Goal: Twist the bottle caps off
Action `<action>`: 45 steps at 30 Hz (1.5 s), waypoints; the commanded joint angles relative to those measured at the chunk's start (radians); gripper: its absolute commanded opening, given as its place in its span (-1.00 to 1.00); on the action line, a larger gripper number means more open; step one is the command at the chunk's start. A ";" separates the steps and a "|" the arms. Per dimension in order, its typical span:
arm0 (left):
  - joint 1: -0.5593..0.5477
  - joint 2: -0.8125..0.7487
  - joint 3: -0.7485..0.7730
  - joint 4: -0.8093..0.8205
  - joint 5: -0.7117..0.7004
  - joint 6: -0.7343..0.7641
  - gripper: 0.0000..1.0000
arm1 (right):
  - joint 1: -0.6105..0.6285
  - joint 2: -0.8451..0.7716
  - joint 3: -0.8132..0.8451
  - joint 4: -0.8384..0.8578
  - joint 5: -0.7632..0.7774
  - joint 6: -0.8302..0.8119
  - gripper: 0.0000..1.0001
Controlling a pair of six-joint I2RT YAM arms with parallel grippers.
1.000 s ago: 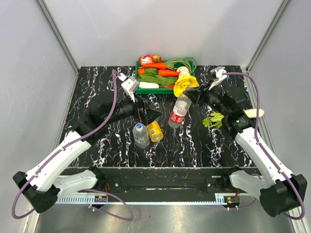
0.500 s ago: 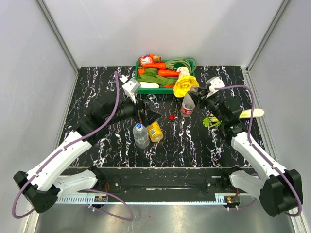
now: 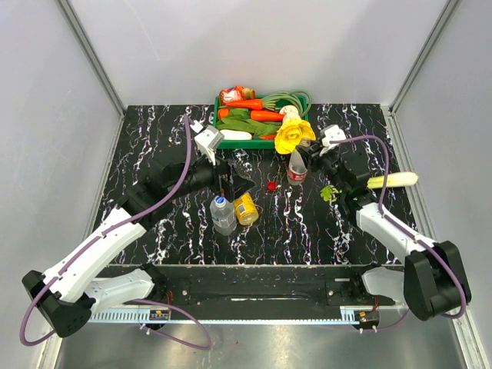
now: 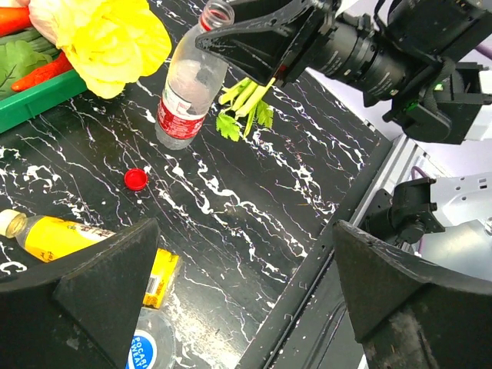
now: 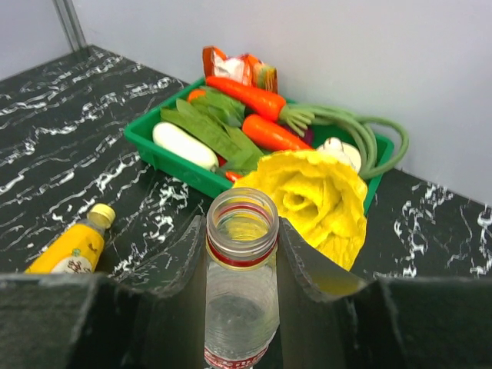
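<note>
The red-label bottle (image 5: 242,292) stands upright with its mouth uncapped, and my right gripper (image 5: 242,238) is shut on its neck; the same bottle (image 3: 296,166) sits just in front of the tray. Its red cap (image 3: 271,184) lies loose on the table, also visible as the red cap (image 4: 136,179) in the left wrist view. My left gripper (image 3: 234,183) hangs open and empty a little left of that cap. The blue-label bottle (image 3: 223,215) stands with its blue cap (image 3: 221,200) on. The yellow juice bottle (image 4: 84,246) lies beside it, pale yellow cap (image 4: 9,223) on.
A green tray (image 3: 231,143) of carrots and greens stands at the back, with a yellow leafy head (image 3: 292,134) at its front right. A green leafy sprig (image 3: 330,192) lies by the right arm, and a pale stalk (image 3: 393,180) further right.
The right gripper swung the red-label bottle from a tilt to upright and back toward the tray. The red cap came off and now lies on the table. The left arm barely moved.
</note>
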 commanded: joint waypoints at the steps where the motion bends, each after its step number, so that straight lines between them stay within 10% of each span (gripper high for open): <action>1: 0.005 -0.004 0.000 0.021 -0.035 0.013 0.98 | 0.006 0.037 -0.043 0.162 0.076 0.009 -0.85; 13: 0.008 0.005 0.026 -0.024 -0.040 0.033 0.98 | 0.004 0.080 -0.175 0.310 0.111 0.032 -0.43; 26: 0.008 0.014 0.006 -0.074 -0.092 0.066 0.98 | 0.004 -0.072 -0.095 0.167 0.092 0.080 0.99; 45: 0.007 -0.018 -0.060 -0.238 -0.208 0.087 0.98 | 0.006 -0.259 0.143 -0.270 -0.066 0.440 0.99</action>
